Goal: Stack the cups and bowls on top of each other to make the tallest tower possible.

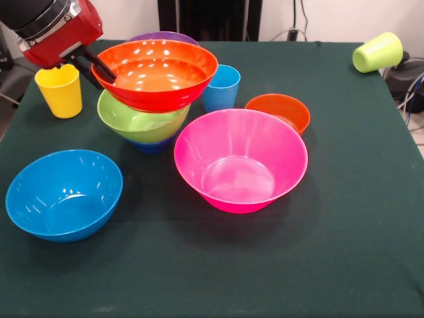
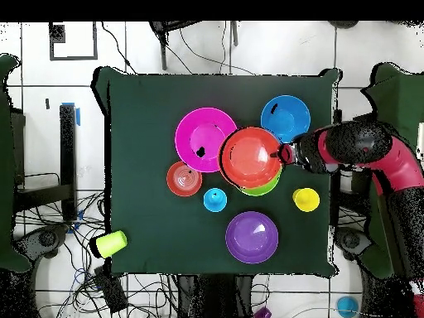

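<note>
You have two bowls up so far, the gripper (image 1: 99,66) clamped on the rim of the orange-red bowl (image 1: 156,73) above the tower (image 1: 142,122) mid-table, while four bowls and all cups wait.

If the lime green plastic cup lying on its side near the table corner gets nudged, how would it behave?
The lime green plastic cup lies on its side, so it would probably roll, and its taper suggests a curved path. It sits close to the dark green table edge, so it might fall off. It looks light and glossy, perhaps slippery.
</note>
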